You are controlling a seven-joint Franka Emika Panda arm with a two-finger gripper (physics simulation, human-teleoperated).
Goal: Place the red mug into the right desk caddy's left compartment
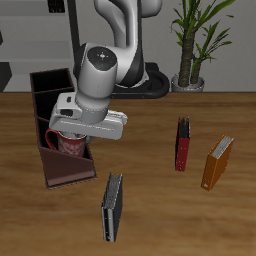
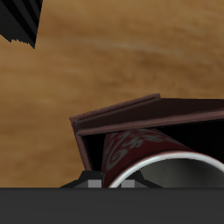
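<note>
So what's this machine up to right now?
A robot arm's gripper has a red mug and is holding it over the desk caddy, at the large end section nearer the table's front edge. The wrist view shows the mug close under the hand with the caddy's wall just beyond. Three books stand or lie elsewhere on the table.

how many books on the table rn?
3. A red book stands upright toward the back, an orange book stands beside it, slightly nearer the front edge, and a dark book stands close to the front edge by the caddy. The arm could hide more.
</note>
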